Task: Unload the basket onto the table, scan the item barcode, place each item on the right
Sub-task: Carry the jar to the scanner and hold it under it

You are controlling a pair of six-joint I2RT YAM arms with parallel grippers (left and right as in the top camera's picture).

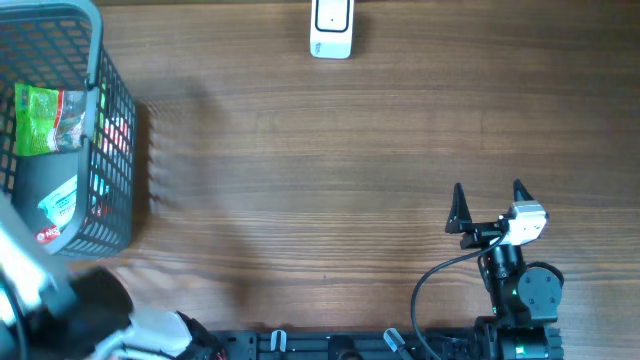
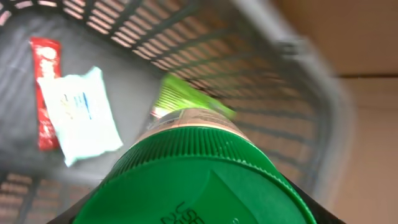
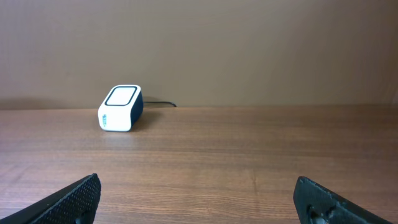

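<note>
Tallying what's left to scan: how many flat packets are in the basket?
3: a red sachet on the basket floor, a white pouch overlapping it, a green packet behind the green-lidded jar, which may hide more.

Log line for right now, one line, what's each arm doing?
left fingers: shut on green-capped jar | jar: over basket | right fingers: open, empty | scanner: on table, untouched | scan: not yet done

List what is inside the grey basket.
A red sachet, a white packet and a green packet lie in the basket. The green-lidded jar is held above it, in the left gripper.
</note>
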